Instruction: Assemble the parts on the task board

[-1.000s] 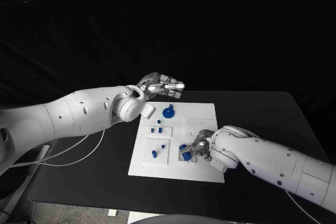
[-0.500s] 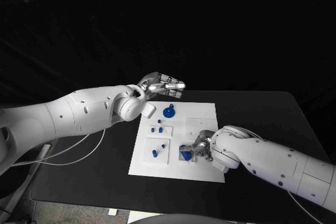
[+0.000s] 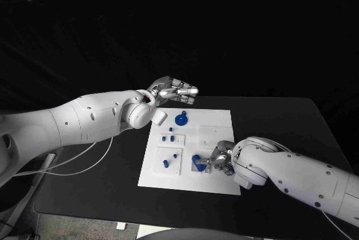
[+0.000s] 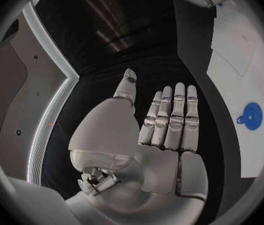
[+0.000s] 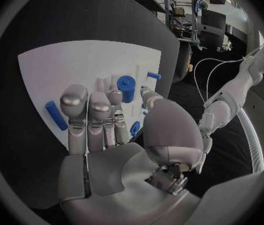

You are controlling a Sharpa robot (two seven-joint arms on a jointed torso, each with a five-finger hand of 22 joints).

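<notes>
Task board (image 3: 217, 185), a white rectangular plate, lies in the middle of the black table (image 3: 97, 190) with small blue parts spread over it. Largest of these is a round blue disc with a small tab (image 3: 180, 118), lying flat near the board's far edge, just below the left hand. Two short blue pegs (image 3: 169, 140) stand side by side in a raised white block further toward the robot, and a smaller blue peg (image 3: 166, 164) sits in a second block near the board's near-left corner.

Left hand (image 3: 174, 91) hovers above the table just past the board's far-left corner; in the left wrist view its fingers (image 4: 172, 116) lie straight and together, thumb apart, holding nothing.

Right hand (image 3: 218, 159) is held up over the board's near-right part, its fingers (image 5: 94, 116) bent down near a blue cylinder (image 5: 126, 88). Whether they grip a part I cannot tell.
</notes>
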